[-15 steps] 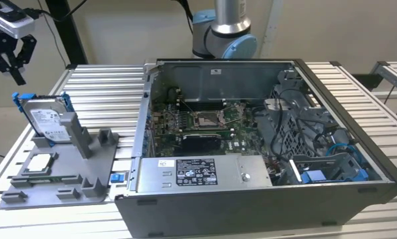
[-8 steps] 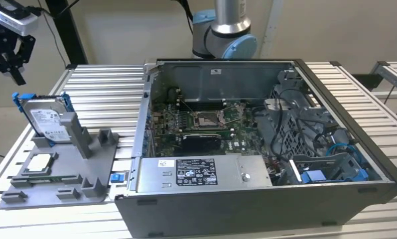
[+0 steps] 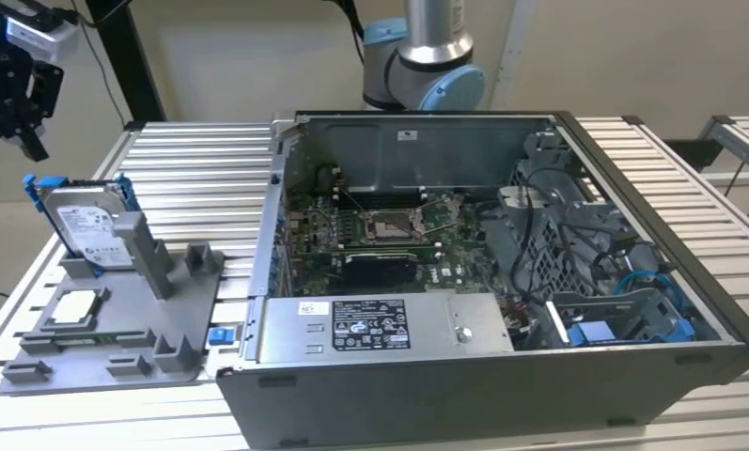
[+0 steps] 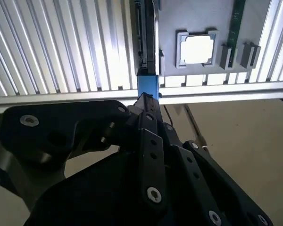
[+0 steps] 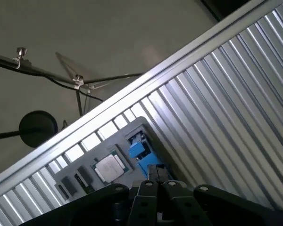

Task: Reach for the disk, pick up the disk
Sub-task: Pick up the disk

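Silver-grey hard disk with blue side rails (image 3: 88, 225) stands upright, slotted in grey plastic fixture tray (image 3: 123, 352) at exterior view's left, likely for top access. Black claw (image 5: 156, 170) hangs above it, apart, pinched narrow, empty.

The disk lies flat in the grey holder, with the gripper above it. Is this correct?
No. The exterior view shows the disk standing on edge in the grey holder, not lying flat. The gripper is indeed above it.
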Controlling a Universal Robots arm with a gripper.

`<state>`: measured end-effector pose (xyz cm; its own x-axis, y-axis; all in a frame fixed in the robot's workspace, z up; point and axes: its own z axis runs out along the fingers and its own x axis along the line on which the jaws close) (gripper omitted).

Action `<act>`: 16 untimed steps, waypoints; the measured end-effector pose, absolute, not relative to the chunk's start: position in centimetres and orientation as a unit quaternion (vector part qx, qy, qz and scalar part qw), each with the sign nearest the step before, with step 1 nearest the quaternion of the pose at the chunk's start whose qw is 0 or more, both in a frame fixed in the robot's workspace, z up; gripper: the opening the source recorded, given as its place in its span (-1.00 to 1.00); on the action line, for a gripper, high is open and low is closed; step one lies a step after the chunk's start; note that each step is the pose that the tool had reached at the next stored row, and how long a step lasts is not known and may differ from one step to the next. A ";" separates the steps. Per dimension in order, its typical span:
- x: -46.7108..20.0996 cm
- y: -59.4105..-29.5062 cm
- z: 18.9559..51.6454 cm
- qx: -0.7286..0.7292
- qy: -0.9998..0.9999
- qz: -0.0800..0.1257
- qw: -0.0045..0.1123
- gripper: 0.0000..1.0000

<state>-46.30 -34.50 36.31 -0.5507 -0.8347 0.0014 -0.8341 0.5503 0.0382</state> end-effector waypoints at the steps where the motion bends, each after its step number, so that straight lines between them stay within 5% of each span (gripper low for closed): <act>1: -46.3 -34.5 36.3 0.482 -0.876 -0.016 0.010 -1.00; 16: -46.3 -34.5 36.3 0.596 -0.803 -0.015 0.012 -1.00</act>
